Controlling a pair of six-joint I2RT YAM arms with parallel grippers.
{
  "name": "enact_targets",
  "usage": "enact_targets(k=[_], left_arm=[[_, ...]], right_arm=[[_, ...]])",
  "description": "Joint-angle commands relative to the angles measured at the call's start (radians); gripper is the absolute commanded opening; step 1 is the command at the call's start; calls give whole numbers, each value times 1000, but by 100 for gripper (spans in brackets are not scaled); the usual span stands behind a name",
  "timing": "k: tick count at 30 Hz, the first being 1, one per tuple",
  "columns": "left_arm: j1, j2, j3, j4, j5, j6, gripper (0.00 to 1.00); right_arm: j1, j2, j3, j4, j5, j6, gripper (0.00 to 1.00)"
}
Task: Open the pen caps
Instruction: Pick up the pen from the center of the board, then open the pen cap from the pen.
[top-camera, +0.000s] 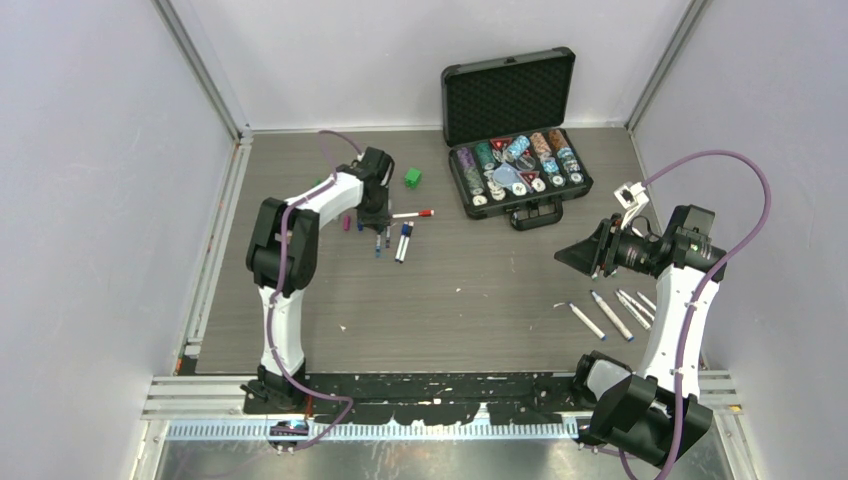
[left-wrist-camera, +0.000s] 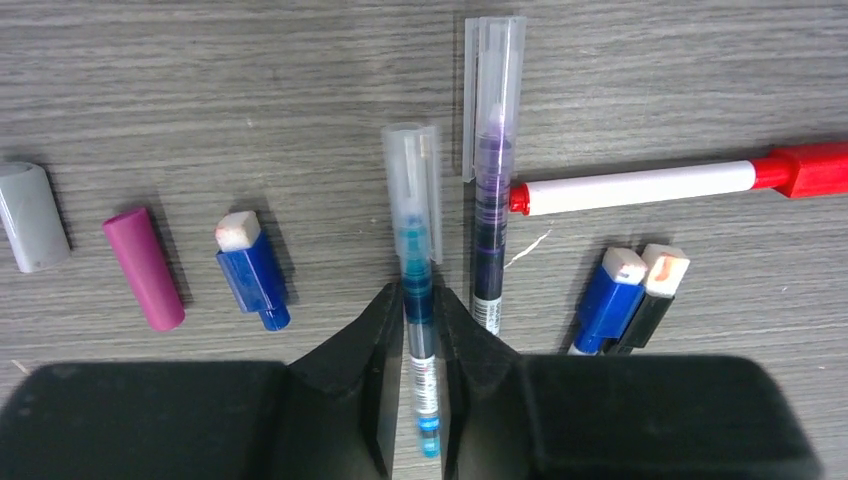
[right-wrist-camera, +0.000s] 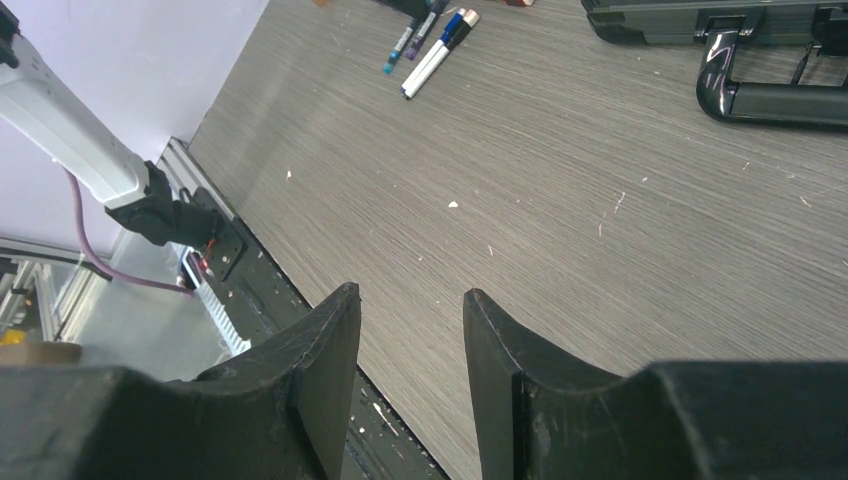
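Left gripper (left-wrist-camera: 420, 300) pinches teal pen (left-wrist-camera: 412, 250) by the barrel, flat on table (left-wrist-camera: 200, 100), clear cap (left-wrist-camera: 410, 170) on. Right gripper (right-wrist-camera: 410, 310) apart, empty, well away. I should grip squarely, leaving cap exposed.

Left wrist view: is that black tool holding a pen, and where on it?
The left tool straddles the teal pen at its barrel, below the clear cap; whether it already pinches cannot be told.
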Motion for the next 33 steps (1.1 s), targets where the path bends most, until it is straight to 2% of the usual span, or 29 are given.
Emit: enact_targets(k=[1, 5, 9, 14, 17, 19, 23, 26, 29, 33], left_arm=[[3, 3, -26, 4, -1, -9, 15], [3, -46, -39, 8, 10, -9, 1], [3, -133, -72, 19, 2, -14, 0], [3, -312, -177, 61, 21, -25, 0], [3, -464, -279, 120, 70, -43, 0], [3, -567, -357, 171, 157, -57, 0], [2, -775, -548, 360, 388, -150, 0], [-15, -930, -717, 606, 481, -290, 0], [-61, -1063, -883, 837, 479, -421, 0], [-149, -1180, -1004, 1022, 369, -520, 0]], right_arm=[[3, -10, 10, -3, -22, -12, 48], [4, -7, 11, -5, -23, -15, 48], [3, -6, 10, -4, -24, -14, 48], [4, -3, 7, -6, -29, -17, 48], [7, 3, 7, -18, -33, -36, 48], [16, 7, 4, -23, -45, -47, 48], [67, 23, -10, -19, -77, -68, 50], [146, 43, -19, -6, -103, -69, 51], [254, 79, 3, -1, -95, -61, 52], [415, 134, 57, 8, -56, -20, 53]])
